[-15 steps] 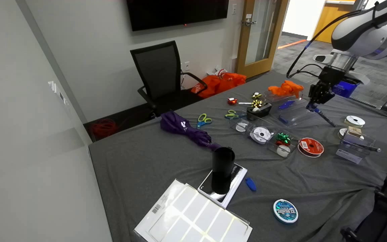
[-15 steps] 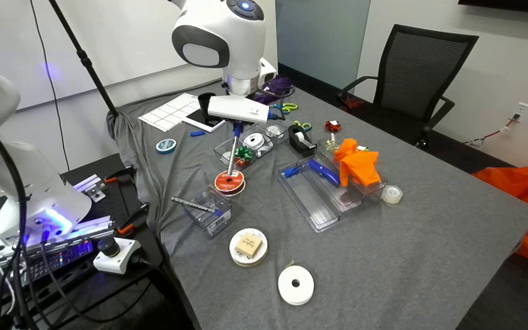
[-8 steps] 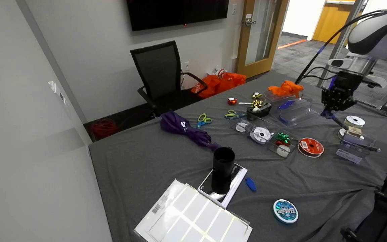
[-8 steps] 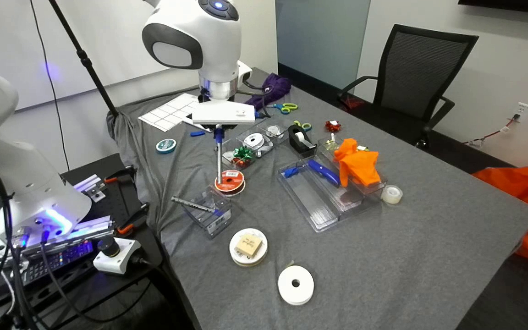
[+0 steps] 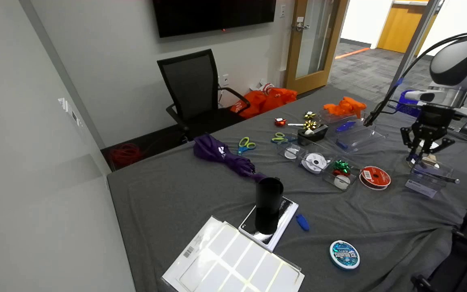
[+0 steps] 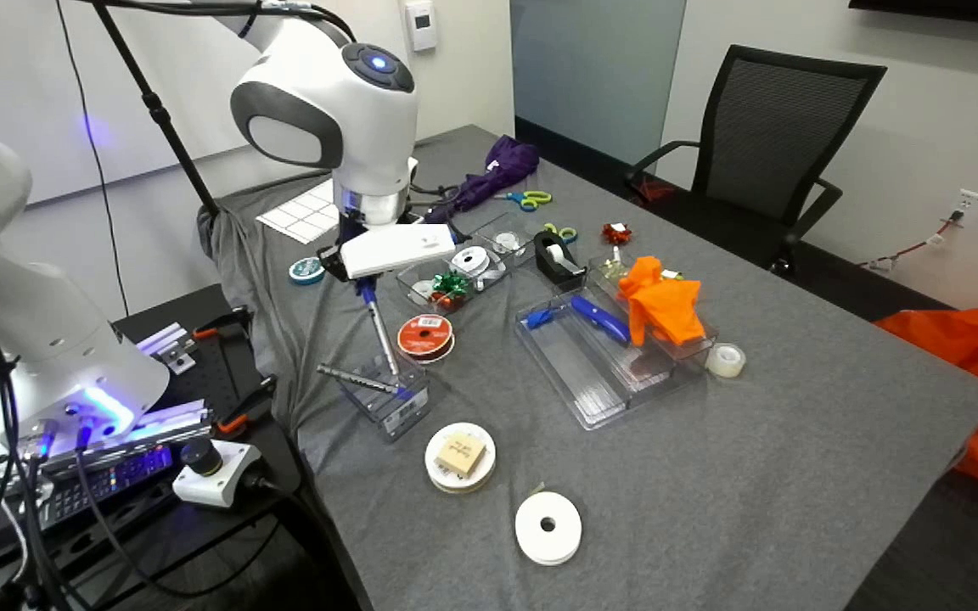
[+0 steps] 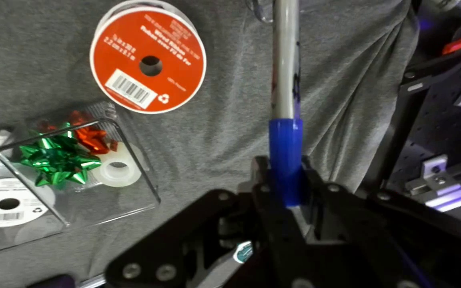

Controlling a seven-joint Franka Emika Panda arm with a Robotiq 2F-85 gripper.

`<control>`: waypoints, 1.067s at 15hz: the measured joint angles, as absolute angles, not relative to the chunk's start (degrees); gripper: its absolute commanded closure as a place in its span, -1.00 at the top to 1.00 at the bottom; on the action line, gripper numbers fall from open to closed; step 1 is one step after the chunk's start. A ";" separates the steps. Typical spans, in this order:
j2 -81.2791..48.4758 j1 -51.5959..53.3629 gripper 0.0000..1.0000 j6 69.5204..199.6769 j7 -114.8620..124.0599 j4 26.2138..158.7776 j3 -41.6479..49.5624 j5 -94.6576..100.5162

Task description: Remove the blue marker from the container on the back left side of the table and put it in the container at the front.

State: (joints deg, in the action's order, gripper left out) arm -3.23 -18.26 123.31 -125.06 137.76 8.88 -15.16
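Note:
The marker with a blue cap and silver-grey body (image 7: 285, 148) is held by its cap between my fingers in the wrist view. My gripper (image 7: 284, 174) is shut on it; the gripper also shows in both exterior views (image 5: 415, 155) (image 6: 365, 284). The marker (image 6: 381, 331) slants downward, its lower end at the small clear container (image 6: 405, 413) near the table edge. I cannot tell whether that end is inside or just above. A second grey marker (image 6: 353, 378) lies across this container, which also shows in an exterior view (image 5: 420, 188).
A red ribbon spool (image 6: 425, 336) lies beside the small container. White spools (image 6: 460, 459) lie nearby, one with a wooden block on top. A clear divided tray (image 6: 599, 422) holds blue items and an orange cloth. Another clear organizer (image 7: 134, 211) holds bows and tape.
My gripper has carried the marker from beyond the red spool to the small clear container and lowered it. The marker has swung to a different slant. The table items have not moved.

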 measured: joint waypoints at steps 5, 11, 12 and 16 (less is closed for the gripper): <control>-3.33 -17.99 -0.91 123.01 -135.48 140.35 10.35 -6.71; -3.26 -18.00 -0.91 120.51 -143.47 140.45 13.83 11.10; -3.25 -18.01 -0.91 120.59 -145.10 140.37 14.36 13.29; -3.19 -18.16 -0.91 121.49 -149.47 140.54 14.81 16.03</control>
State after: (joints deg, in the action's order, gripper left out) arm -3.19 -18.16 121.49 -149.47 140.54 14.81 16.03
